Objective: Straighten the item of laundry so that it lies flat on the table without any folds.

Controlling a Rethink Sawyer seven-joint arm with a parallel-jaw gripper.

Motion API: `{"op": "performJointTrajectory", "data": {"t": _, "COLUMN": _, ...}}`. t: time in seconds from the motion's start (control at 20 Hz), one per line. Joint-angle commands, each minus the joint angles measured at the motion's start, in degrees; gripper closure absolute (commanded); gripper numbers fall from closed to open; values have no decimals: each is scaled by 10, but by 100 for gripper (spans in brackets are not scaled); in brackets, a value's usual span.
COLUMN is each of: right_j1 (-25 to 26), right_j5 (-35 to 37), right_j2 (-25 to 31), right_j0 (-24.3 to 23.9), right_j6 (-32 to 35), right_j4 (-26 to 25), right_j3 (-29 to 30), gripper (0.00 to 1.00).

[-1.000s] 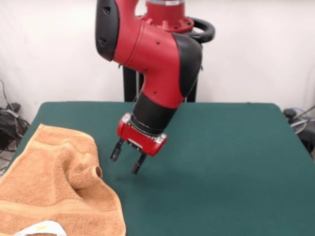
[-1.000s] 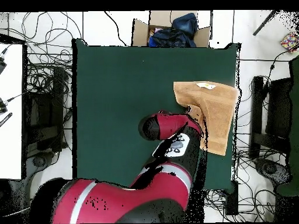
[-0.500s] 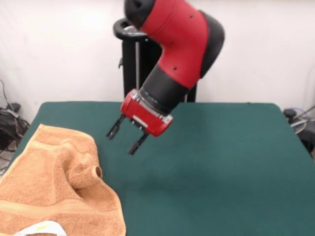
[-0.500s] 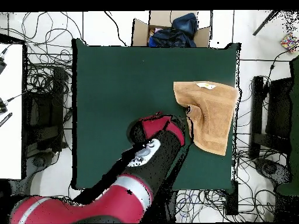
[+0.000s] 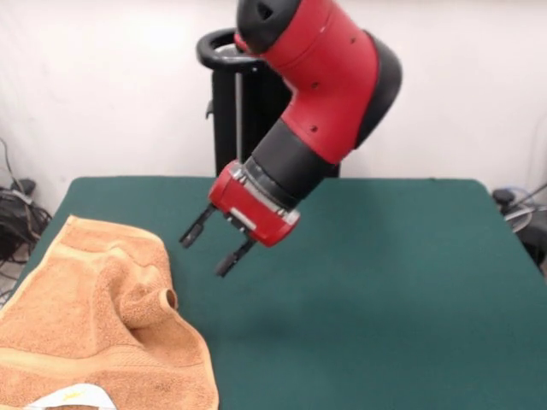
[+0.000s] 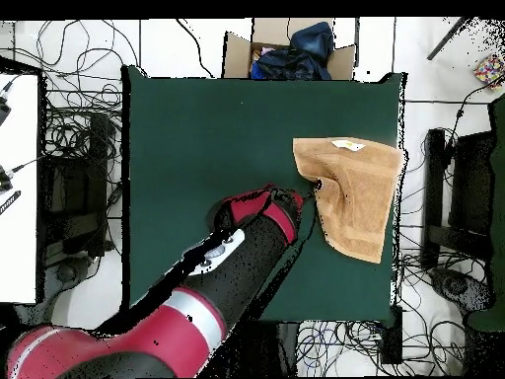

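towel point(image 5: 102, 325) on table point(image 5: 385, 290) corner | end effector point(image 5: 208, 249) above, beside towel

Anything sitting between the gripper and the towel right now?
Nothing. In the front view only bare green table shows between the open gripper and the rumpled towel.
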Motion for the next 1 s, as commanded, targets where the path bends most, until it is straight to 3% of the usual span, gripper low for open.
{"op": "performJointTrajectory", "data": {"t": 0.05, "right_j1": 55, "right_j5": 65, "right_j2": 80, "right_j0": -21, "right_j6": 31, "right_j4": 16, "right_j3": -39, "gripper": 0}}
{"op": "performJointTrajectory", "data": {"t": 0.4, "right_j1": 77, "right_j5": 85, "right_j2": 70, "right_j0": -14, "right_j6": 7, "right_j4": -1, "right_j3": -62, "gripper": 0}}
{"op": "performJointTrajectory", "data": {"t": 0.6, "right_j1": 62, "right_j5": 82, "right_j2": 145, "right_j0": -58, "right_j6": -43, "right_j4": -6, "right_j3": -55, "gripper": 0}}
{"op": "performJointTrajectory", "data": {"t": 0.7, "right_j1": 63, "right_j5": 82, "right_j2": 154, "right_j0": -59, "right_j6": -40, "right_j4": -5, "right_j3": -55, "gripper": 0}}
{"op": "performJointTrajectory", "data": {"t": 1.0, "right_j1": 92, "right_j5": 81, "right_j2": 121, "right_j0": -39, "right_j6": -14, "right_j4": -12, "right_j3": -80, "gripper": 0}}
